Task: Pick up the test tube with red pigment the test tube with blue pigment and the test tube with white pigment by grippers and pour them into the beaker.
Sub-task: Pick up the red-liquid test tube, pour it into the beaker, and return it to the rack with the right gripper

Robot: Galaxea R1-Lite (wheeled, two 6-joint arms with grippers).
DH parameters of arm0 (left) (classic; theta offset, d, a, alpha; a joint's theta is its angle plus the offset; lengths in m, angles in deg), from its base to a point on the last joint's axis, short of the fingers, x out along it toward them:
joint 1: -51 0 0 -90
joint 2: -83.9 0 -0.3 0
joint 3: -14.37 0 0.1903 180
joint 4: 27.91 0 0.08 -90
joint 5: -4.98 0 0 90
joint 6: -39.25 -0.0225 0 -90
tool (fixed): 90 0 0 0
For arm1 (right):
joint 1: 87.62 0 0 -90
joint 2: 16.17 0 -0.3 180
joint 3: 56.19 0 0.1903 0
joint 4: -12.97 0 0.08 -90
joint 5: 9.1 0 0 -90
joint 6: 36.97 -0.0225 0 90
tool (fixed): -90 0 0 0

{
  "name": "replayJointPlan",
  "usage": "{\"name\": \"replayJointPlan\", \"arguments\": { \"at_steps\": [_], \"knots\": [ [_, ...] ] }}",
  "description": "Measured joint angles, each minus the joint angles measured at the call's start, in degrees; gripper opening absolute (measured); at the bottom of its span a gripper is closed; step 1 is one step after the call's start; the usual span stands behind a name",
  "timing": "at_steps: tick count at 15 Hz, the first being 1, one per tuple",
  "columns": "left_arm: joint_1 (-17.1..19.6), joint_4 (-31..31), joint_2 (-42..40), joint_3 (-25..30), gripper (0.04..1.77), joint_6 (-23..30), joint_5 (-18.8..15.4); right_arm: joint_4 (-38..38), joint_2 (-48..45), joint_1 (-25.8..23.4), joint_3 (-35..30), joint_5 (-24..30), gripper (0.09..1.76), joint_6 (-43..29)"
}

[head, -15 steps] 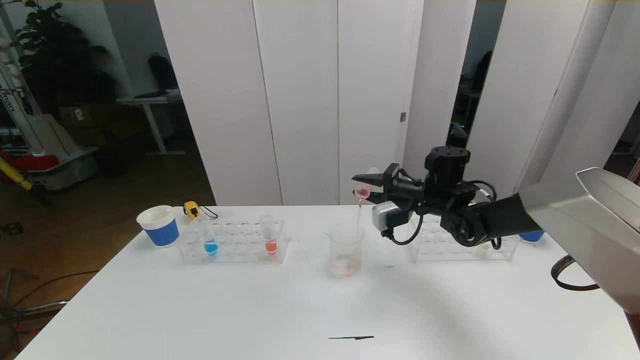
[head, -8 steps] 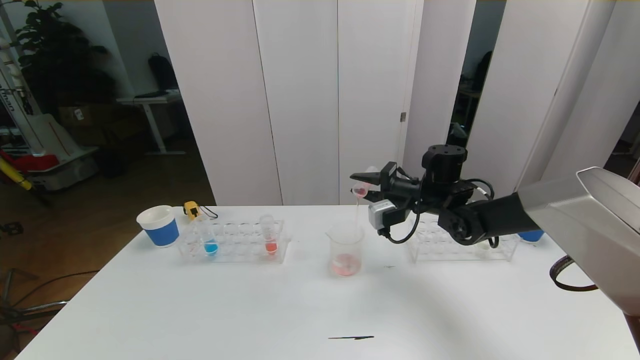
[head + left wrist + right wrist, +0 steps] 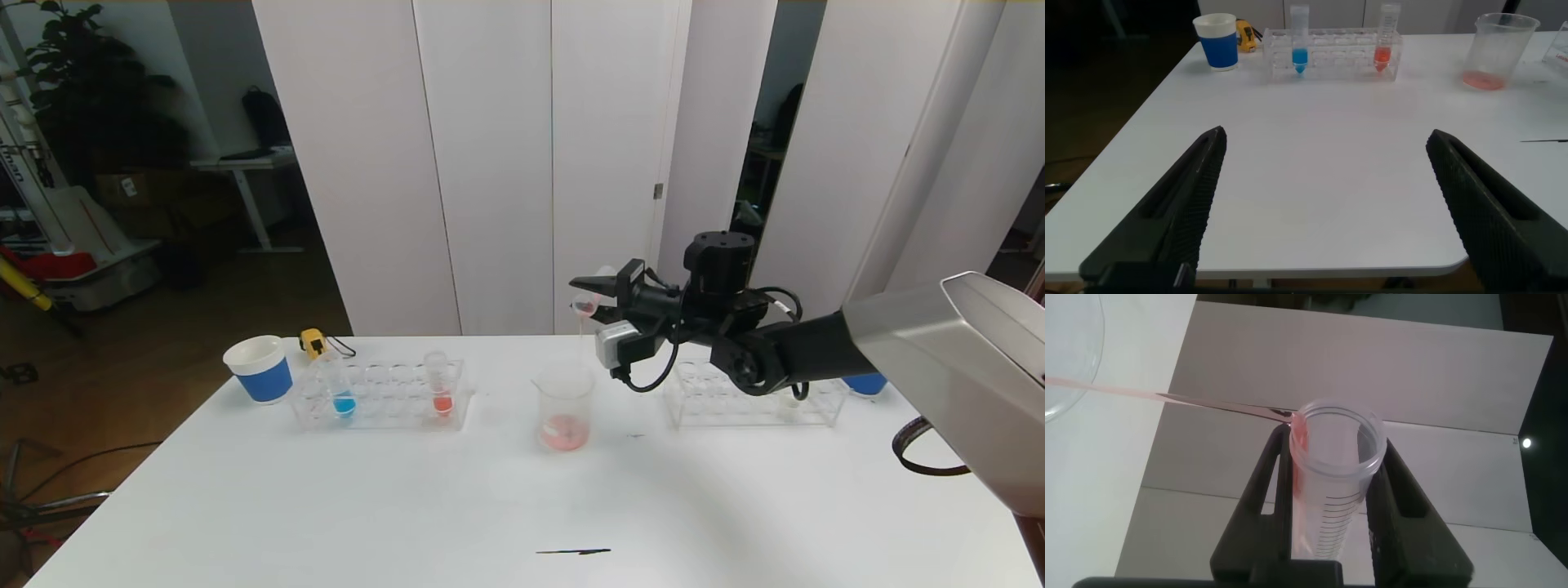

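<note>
Right gripper (image 3: 589, 296) is raised above the beaker (image 3: 563, 408), fingers pinching the red tube (image 3: 1331, 478). We see the tube tipped past level, mouth down toward the beaker, a thin pink stream falling from its lip. Pink liquid is pooled at the beaker's bottom; we judge this pour nearly done.

Left gripper (image 3: 1327, 204) hangs low at the near edge of the worktop (image 3: 408, 506), fingers spread wide, holding nothing.

The blue tube (image 3: 338, 390) stands upright in the left rack (image 3: 384, 400), a second red tube (image 3: 439, 384) beside it in the same rack. The left rack lies on the left arm's side, straight ahead of its open fingers; we judge that arm the nearer one. The tube's long axis is vertical, so the fingers would need to close across it.

White tube: we cannot make it out; the right rack (image 3: 751, 400) is partly hidden by the arm.
</note>
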Motion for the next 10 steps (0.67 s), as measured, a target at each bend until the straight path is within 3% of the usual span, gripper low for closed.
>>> {"name": "replayJointPlan", "arguments": {
  "at_steps": [10],
  "knots": [
    [0.00,0.00,0.00,0.00,1.75,0.00,0.00,0.56,0.22,1.23,0.89,-0.87,0.59,0.48]
  ]
}}
